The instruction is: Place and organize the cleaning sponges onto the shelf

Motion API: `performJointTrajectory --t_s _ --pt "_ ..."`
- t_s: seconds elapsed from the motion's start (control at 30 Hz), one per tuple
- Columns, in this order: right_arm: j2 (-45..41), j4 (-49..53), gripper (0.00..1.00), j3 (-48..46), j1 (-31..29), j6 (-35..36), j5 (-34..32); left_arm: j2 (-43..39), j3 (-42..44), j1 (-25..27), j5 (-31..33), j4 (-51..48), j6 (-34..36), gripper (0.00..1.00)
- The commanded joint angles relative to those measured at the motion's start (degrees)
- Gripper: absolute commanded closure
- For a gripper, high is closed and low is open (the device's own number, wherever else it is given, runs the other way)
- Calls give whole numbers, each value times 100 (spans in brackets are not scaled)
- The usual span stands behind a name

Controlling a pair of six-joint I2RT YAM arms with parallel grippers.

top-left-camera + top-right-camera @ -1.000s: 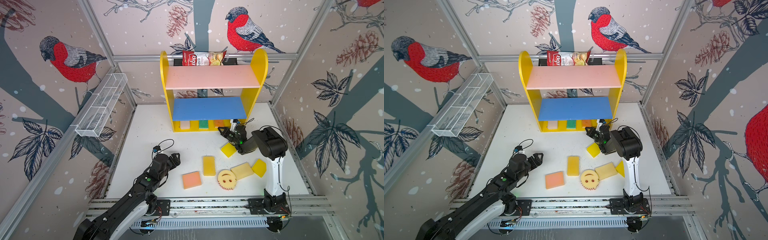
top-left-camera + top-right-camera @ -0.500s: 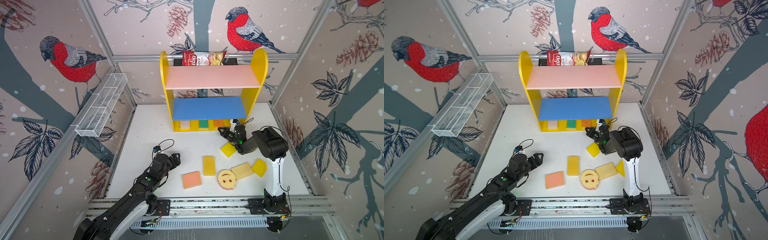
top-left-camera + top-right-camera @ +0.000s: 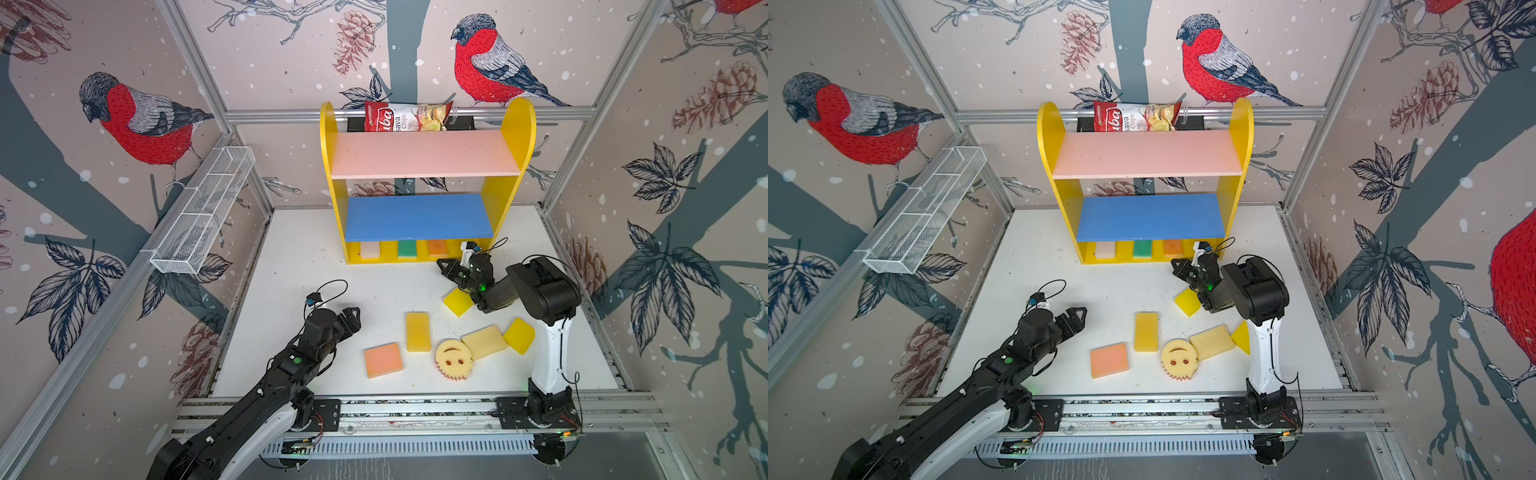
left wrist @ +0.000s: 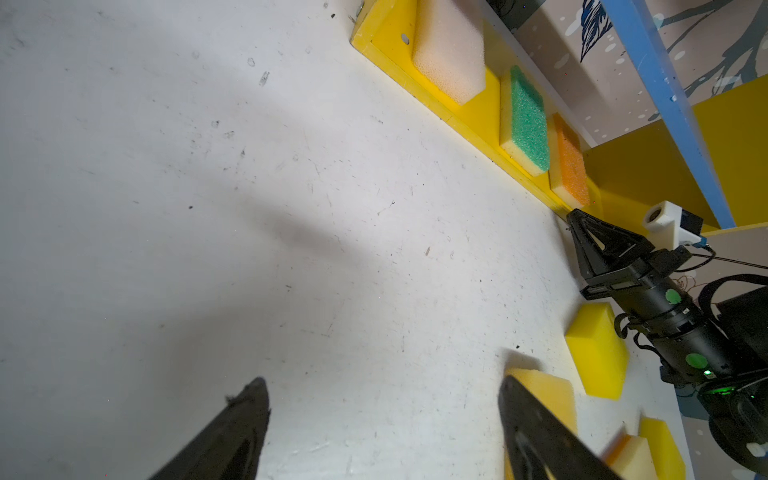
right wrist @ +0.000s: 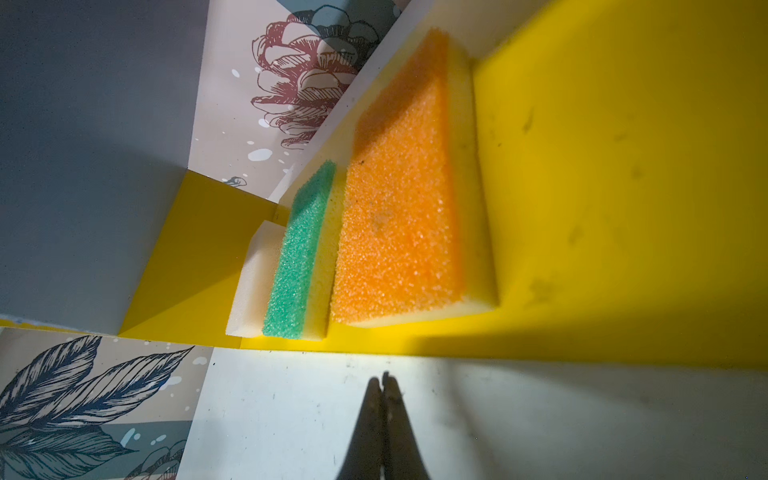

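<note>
3 sponges sit on the shelf base, 6 lie on the bench. Our right fingers are pressed together, empty; left fingers spread. We'd open first, then straddle the yellow sponge squarely.

A red-and-white chips bag is seen at the back wall's metal bar. A white wire-mesh rack is mounted along the bird-papered side wall, above the white table.
</note>
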State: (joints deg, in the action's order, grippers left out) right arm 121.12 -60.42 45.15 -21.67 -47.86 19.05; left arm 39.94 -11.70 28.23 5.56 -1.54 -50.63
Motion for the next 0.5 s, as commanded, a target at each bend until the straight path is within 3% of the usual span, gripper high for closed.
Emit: performJointTrajectory --t_s 0.0,0.47 --pt "96 958 99 111 10 169 -122 -47 -5 -10 -3 154 53 14" --pt "469 994 99 624 -34 114 21 -10 -78 -12 21 82 93 14"
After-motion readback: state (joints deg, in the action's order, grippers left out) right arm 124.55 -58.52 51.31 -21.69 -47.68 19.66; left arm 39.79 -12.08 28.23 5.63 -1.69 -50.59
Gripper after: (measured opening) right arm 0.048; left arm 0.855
